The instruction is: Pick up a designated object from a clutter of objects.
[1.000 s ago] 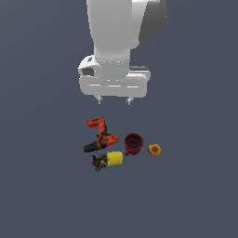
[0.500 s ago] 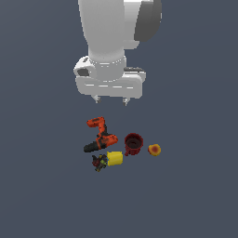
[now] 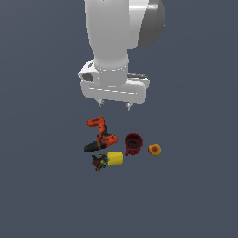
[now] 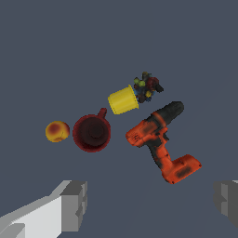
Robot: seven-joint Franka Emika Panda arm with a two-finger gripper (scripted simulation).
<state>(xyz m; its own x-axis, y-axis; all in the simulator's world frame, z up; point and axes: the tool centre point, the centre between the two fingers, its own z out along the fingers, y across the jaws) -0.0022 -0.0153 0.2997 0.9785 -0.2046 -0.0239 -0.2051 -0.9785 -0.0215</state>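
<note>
The designated object, a small yellow-orange ball with a red patch [image 3: 154,149] [image 4: 57,131], lies on the dark floor at the exterior view's right end of the clutter, just beside the dark red mug [image 3: 134,143] [image 4: 92,133]. The clutter of objects also holds an orange-and-black power drill [image 3: 99,135] [image 4: 161,141], a yellow cylinder [image 3: 114,159] [image 4: 123,99] and a small dark multicoloured item [image 3: 99,162] [image 4: 147,86]. My gripper [image 3: 114,104] [image 4: 151,200] hangs open well above the drill and mug, fingers [image 4: 74,205] spread wide, holding nothing.
Everything rests on a plain dark grey floor [image 3: 195,195]. The mug stands upright with its handle toward the yellow cylinder. The drill lies on its side.
The arm has shifted slightly toward the exterior view's right and a little lower. The objects have not moved.
</note>
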